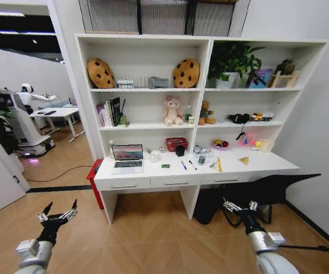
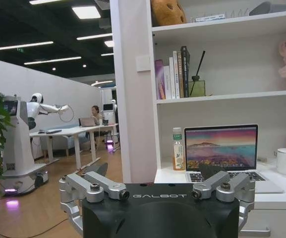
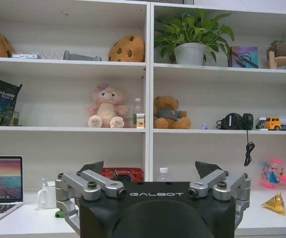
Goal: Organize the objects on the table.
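The long white desk point(image 1: 250, 166) stands under the shelving, well ahead of the robot. On its top, the open silver laptop point(image 1: 128, 158) sits at the desk's left end, with the small green-capped bottle point(image 2: 178, 149) just beside it and the white mug point(image 1: 155, 156) a little further along. A tiny green toy car point(image 1: 165, 166) and pens point(image 1: 184, 165) lie near the desk's middle. The left gripper point(image 1: 57, 213) and right gripper point(image 1: 239, 206) hover high over the wooden floor, well short of the desk, both with jaws spread and holding nothing.

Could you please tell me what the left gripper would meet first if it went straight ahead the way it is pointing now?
Probably the shelving's left side: the open left gripper aims at it, with free floor between, though depth is unclear.
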`<state>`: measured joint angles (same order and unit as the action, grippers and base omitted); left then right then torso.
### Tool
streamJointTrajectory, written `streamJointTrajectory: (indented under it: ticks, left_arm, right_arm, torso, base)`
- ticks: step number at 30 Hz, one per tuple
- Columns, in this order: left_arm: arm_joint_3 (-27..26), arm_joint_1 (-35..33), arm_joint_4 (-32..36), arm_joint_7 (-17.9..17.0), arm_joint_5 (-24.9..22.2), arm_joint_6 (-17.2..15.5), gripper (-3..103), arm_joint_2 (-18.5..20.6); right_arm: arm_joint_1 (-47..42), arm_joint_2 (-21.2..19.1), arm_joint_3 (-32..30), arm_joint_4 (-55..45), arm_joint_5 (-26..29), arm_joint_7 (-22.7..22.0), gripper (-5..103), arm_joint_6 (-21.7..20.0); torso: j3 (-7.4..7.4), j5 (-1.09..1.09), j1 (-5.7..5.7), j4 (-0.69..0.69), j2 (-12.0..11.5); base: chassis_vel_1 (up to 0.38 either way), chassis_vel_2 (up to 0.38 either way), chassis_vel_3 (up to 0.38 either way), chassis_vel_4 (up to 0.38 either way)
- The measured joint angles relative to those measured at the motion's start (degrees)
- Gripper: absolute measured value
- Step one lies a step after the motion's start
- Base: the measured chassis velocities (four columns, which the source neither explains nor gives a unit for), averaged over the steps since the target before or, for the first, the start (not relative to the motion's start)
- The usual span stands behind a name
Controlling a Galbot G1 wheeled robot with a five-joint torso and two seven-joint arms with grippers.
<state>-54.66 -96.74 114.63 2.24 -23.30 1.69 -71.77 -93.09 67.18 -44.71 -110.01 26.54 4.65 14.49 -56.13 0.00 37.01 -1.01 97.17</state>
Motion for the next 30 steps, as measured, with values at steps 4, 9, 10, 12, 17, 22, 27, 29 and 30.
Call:
streamJointTrajectory:
  ticks: [4, 9, 10, 12, 17, 22, 27, 29, 30]
  left_arm:
    - [0.0, -0.2, 0.4, 0.0, -0.3, 0.0, 100, -0.1]
    - [0.0, -0.4, 0.7, 0.0, -1.2, -0.1, 100, -0.2]
    - [0.0, -0.5, 0.8, 0.0, -1.2, -0.1, 100, -0.1]
    - [0.0, -0.5, 0.7, 0.0, -1.0, -0.1, 100, -0.1]
    - [-0.1, -0.5, 0.5, 0.0, -0.8, 0.1, 100, -0.1]
    - [-0.2, -0.4, 0.2, 0.0, -0.8, 0.2, 100, -0.2]
    - [-0.2, -0.3, 0.1, 0.0, -0.7, 0.3, 100, -0.1]
    - [-0.2, -0.3, 0.1, 0.0, -0.7, 0.3, 100, -0.1]
    - [-0.2, -0.2, 0.0, 0.0, -0.7, 0.4, 100, -0.2]
  right_arm:
    - [-0.1, 0.0, 0.0, -0.1, 0.4, 0.0, 100, 0.0]
    - [-0.3, -0.1, 0.0, -0.1, 0.7, 0.5, 100, 0.3]
    - [-0.4, -0.3, 0.0, -0.1, 1.0, 1.0, 100, 0.4]
    - [-0.4, -0.3, 0.0, -0.1, 1.1, 1.3, 100, 0.5]
    - [-0.4, -0.3, 0.0, 0.0, 1.5, 1.7, 100, 0.7]
    - [-0.5, -0.1, 0.0, 0.3, 1.5, 2.0, 100, 0.8]
    - [-0.4, 0.0, 0.0, 0.3, 1.5, 2.0, 100, 0.8]
    - [-0.4, 0.0, 0.0, 0.3, 1.5, 2.0, 100, 0.8]
    - [-0.4, 0.0, 0.0, 0.4, 1.5, 2.0, 100, 0.8]
  torso:
    - [0.00, 0.00, 0.00, 0.00, 0.0]
    - [0.00, 0.00, 0.00, 0.00, 0.0]
    - [0.00, 0.00, 0.00, 0.00, 0.0]
    - [0.00, 0.00, 0.00, 0.00, 0.0]
    - [0.00, 0.00, -0.01, 0.00, 0.0]
    - [0.00, 0.00, -0.01, 0.00, 0.0]
    - [0.00, -0.01, 0.00, 0.00, 0.0]
    - [0.00, 0.00, 0.00, -0.01, 0.0]
    - [-0.01, 0.00, 0.01, 0.00, 0.0]
  base:
    - [0.000, 0.000, 0.000, 0.000]
    - [0.000, 0.000, 0.000, 0.000]
    - [0.000, 0.000, 0.000, 0.000]
    - [0.000, 0.000, 0.000, 0.000]
    - [0.000, 0.000, 0.000, 0.000]
    - [-0.075, 0.058, 0.074, -0.059]
    - [-0.126, 0.102, 0.118, -0.113]
    - [-0.122, 0.121, 0.139, -0.131]
    - [-0.079, 0.110, 0.119, -0.131]
